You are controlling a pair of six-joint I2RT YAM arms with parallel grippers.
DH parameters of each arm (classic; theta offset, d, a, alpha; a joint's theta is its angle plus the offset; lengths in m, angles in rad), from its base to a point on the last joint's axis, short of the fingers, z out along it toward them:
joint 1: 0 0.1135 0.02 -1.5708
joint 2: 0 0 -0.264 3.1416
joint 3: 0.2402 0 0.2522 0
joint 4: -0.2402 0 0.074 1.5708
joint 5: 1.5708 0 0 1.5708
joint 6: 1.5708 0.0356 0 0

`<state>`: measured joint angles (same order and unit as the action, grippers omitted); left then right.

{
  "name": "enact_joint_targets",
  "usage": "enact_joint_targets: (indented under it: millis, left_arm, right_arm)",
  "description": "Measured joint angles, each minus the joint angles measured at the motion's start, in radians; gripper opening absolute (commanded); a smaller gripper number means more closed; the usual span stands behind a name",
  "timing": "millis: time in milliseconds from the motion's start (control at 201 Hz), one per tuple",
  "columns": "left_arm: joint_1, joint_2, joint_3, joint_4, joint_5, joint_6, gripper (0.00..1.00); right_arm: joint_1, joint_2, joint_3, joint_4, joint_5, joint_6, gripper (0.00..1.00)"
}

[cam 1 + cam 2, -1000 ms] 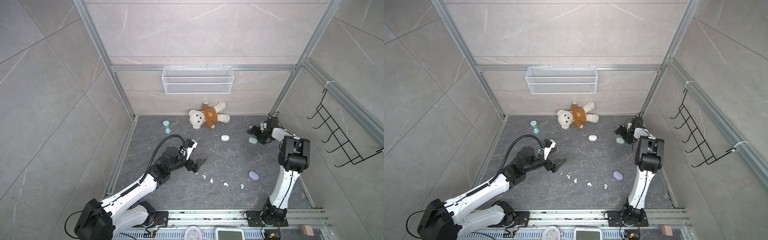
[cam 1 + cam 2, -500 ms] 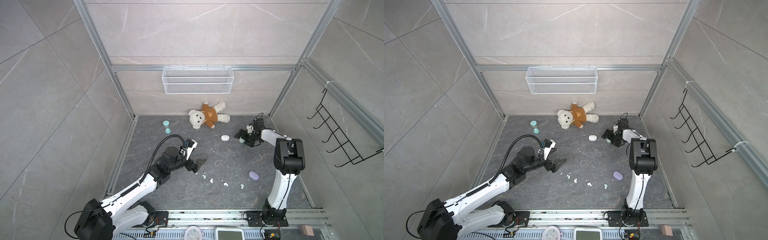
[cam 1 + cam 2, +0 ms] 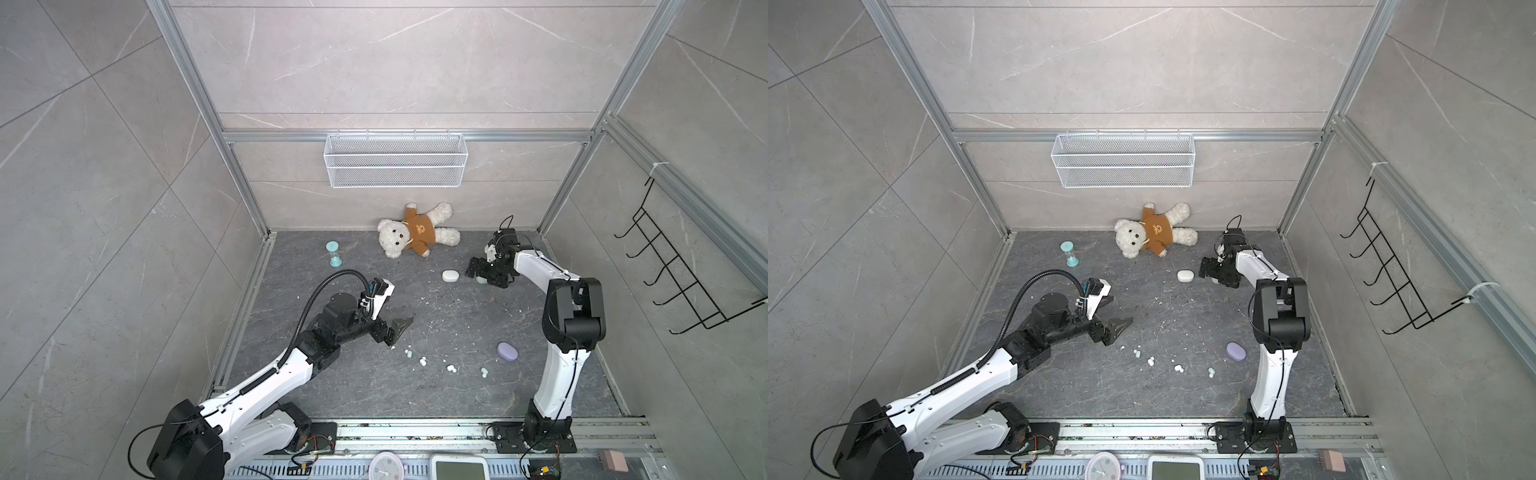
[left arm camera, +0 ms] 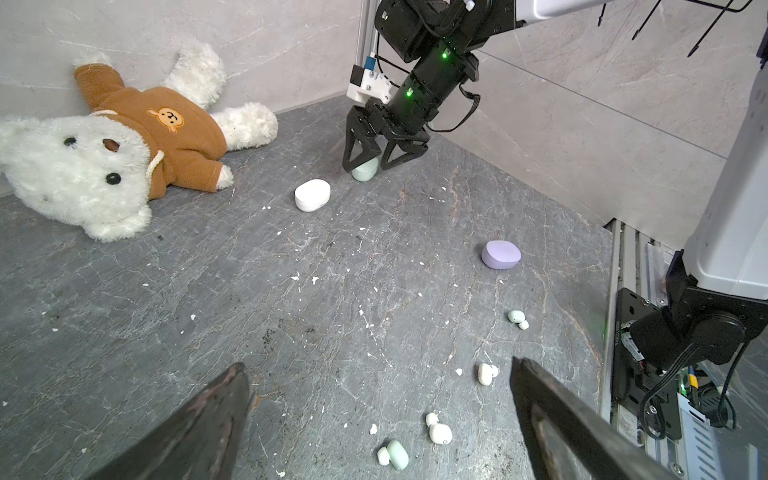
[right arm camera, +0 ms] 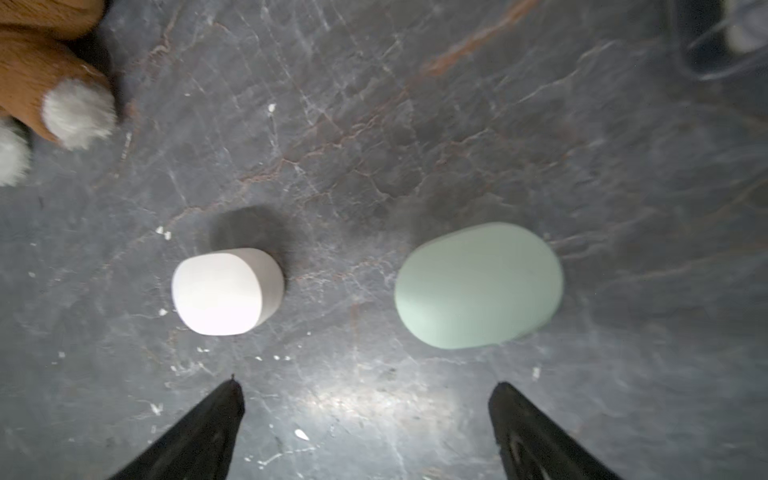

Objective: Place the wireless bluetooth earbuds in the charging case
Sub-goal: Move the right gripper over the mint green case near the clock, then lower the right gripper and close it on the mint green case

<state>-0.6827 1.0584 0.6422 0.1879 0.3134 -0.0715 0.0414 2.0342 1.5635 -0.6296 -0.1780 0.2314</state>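
1. My L gripper (image 3: 395,329) hovers low over the floor (image 3: 457,316), jaws wide apart, empty.
2. Earbuds (image 4: 439,432): 2 mint, 2 white, loose on the floor just right of it, outside every case.
3. White case (image 3: 450,275) sits farther back.
4. R gripper (image 5: 366,382): jaws apart, empty, tips near the mint case (image 5: 478,286).
5. Lilac case (image 3: 508,351) lies front right.

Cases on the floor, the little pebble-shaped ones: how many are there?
3. White case near the teddy bear; mint green case beside it, at the right gripper; lilac case nearer the front. None appears hidden.
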Motion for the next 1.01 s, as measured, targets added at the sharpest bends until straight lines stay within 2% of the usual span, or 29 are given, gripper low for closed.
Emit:
enact_joint_targets:
  millis: [234,458,806,1010]
  left_arm:
    - [0.000,0.000,0.000,0.000,0.004,0.000,1.00]
    - [0.000,0.000,0.000,0.000,0.004,0.000,1.00]
    - [0.002,0.000,0.000,0.000,0.003,0.000,1.00]
    - [0.003,0.000,0.000,0.000,0.003,0.000,1.00]
  right_arm:
    - [-0.002,0.066,0.185,-0.118,0.106,-0.142,0.95]
    - [-0.002,0.200,0.289,-0.203,0.132,-0.226,0.91]
    - [-0.002,0.284,0.418,-0.295,0.138,-0.280,0.80]
    - [-0.002,0.312,0.449,-0.330,0.138,-0.292,0.77]
